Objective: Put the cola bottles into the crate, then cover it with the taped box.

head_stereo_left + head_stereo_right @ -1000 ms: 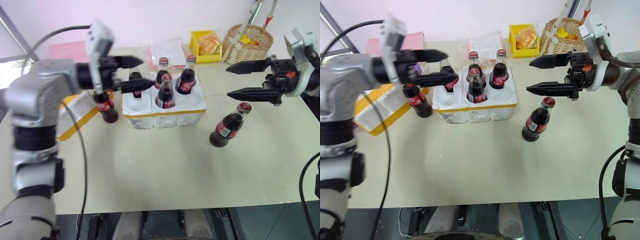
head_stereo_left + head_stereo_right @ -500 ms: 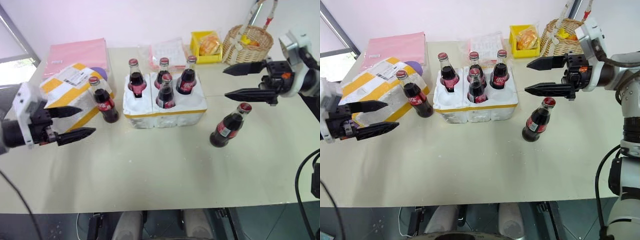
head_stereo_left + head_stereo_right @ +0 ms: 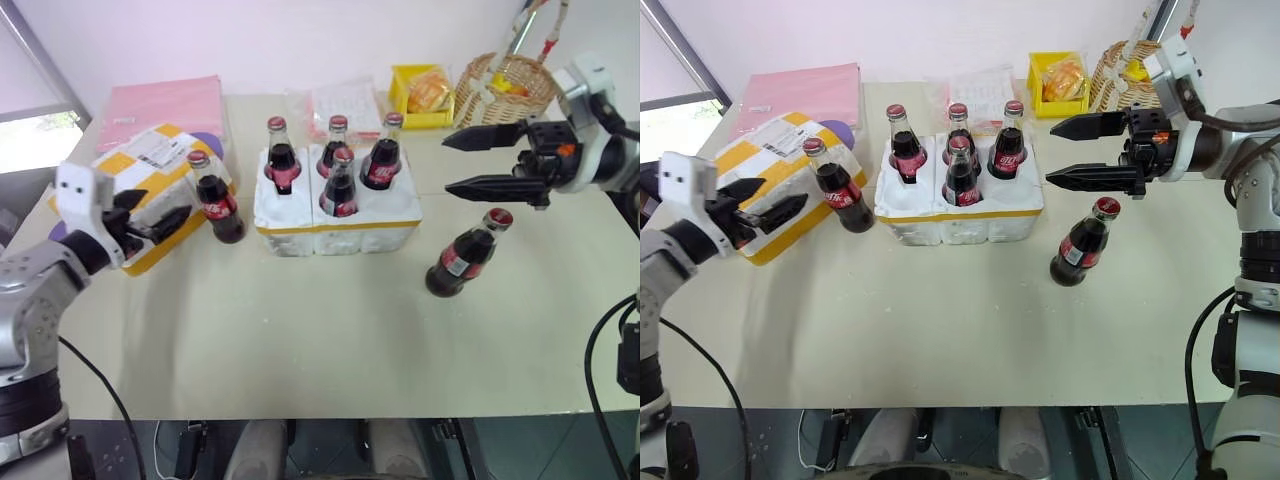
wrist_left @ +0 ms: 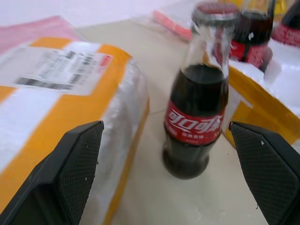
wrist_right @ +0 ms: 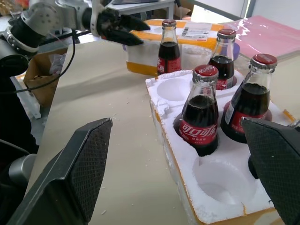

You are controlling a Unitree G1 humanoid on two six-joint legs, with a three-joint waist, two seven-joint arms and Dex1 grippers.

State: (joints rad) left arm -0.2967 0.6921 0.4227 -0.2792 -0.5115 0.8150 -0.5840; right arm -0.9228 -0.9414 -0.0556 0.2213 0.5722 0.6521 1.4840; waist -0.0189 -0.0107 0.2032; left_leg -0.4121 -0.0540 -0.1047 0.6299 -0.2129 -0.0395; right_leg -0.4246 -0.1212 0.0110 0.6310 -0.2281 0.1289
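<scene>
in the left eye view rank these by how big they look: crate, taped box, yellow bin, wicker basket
1. crate
2. taped box, partly hidden by the left arm
3. wicker basket
4. yellow bin, which looks close in size to the basket

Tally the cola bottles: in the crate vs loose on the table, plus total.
In the crate: 4
Loose on the table: 2
Total cola bottles: 6
</scene>
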